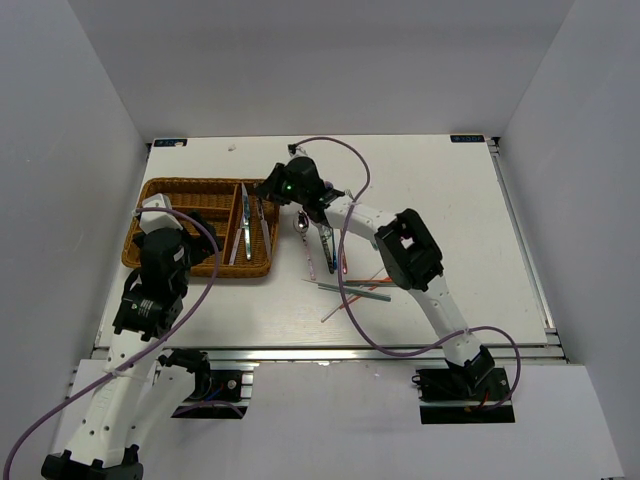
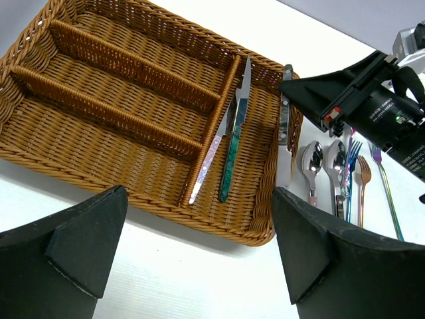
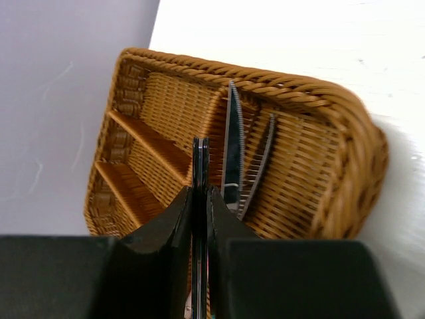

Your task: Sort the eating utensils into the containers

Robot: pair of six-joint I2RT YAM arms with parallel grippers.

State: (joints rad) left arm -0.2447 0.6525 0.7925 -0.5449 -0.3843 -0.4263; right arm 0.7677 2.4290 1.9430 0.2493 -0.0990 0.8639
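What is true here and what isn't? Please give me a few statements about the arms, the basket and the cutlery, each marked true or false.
1. The left gripper is open and holds nothing. True.
2. The right gripper is empty. False: it is shut on a thin knife, seen edge-on.
3. Two knives lie in one section of the wicker tray. True.
4. The spoons are in the tray. False: they lie on the table beside it.
5. Forks fill the tray's other sections. False: those sections hold nothing.
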